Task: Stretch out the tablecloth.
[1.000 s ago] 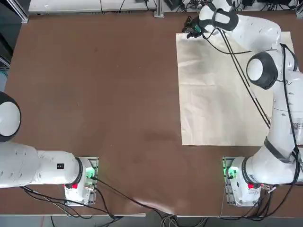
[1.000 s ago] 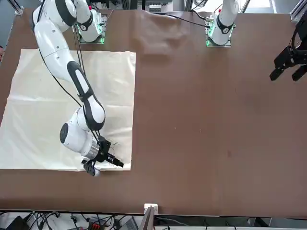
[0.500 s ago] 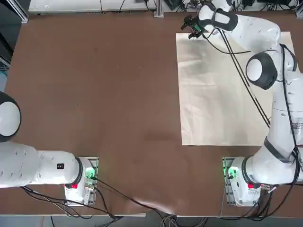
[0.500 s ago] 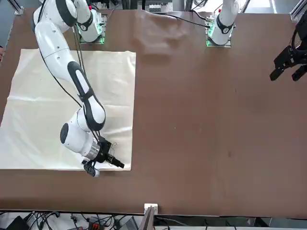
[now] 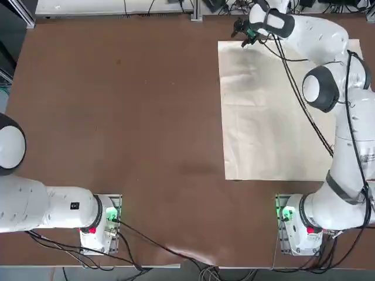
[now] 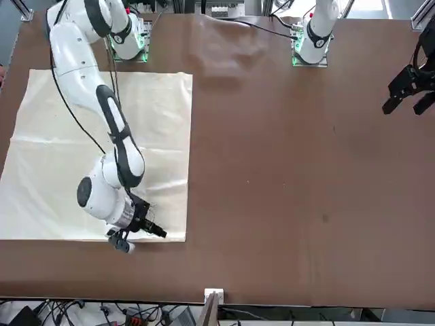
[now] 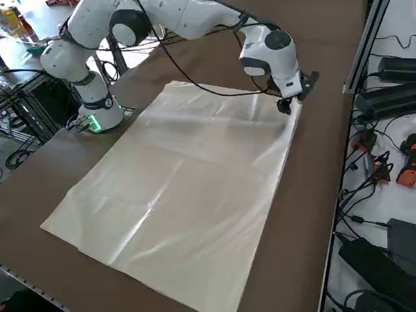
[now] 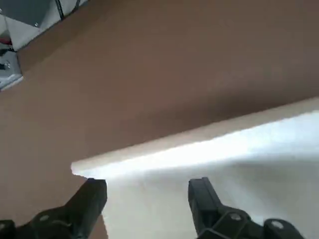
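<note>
Cloth: cream tablecloth, thin and limp (likely light, slides and creases easily), spread flat toward the worktop's right edge.
Pincer: right pincer spread, empty, over its far corner.
Hold: pinch a corner or hem.

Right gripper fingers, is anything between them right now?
Nothing is held: in the wrist view, the open right gripper shows only the tablecloth corner lying behind its fingers.
</note>
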`<state>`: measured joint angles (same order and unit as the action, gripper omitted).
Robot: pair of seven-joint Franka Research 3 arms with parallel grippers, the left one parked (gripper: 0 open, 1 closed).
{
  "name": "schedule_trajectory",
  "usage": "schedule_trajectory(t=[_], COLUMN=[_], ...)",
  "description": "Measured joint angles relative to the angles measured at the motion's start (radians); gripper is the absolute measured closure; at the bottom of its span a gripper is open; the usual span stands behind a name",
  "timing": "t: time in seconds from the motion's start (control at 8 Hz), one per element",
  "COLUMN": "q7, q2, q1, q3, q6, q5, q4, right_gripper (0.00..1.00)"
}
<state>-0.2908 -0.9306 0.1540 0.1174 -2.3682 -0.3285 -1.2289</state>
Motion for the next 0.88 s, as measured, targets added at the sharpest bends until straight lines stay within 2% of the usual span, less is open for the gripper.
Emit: schedule_trajectory(t=[0.25,0.5,0.62,0.75,0.88], q7=[0.0,0.008,0.03,0.048,0.072], q2=[0.094,0.2,0.244,0.278,0.303], q1=[0.0,-0.001,-0.004,-0.009,-0.015], q3=[-0.022,-0.046,-0.055,-0.064,-0.07], q6=[0.064,0.071,0.071,0.071,0.07], q5=[0.056,0.069,0.07,0.07,0.074], q4=[-0.101,-0.272,-0.353,-0.425,-0.485], right_gripper=[0.01,0.16,0.37,0.47,0.53])
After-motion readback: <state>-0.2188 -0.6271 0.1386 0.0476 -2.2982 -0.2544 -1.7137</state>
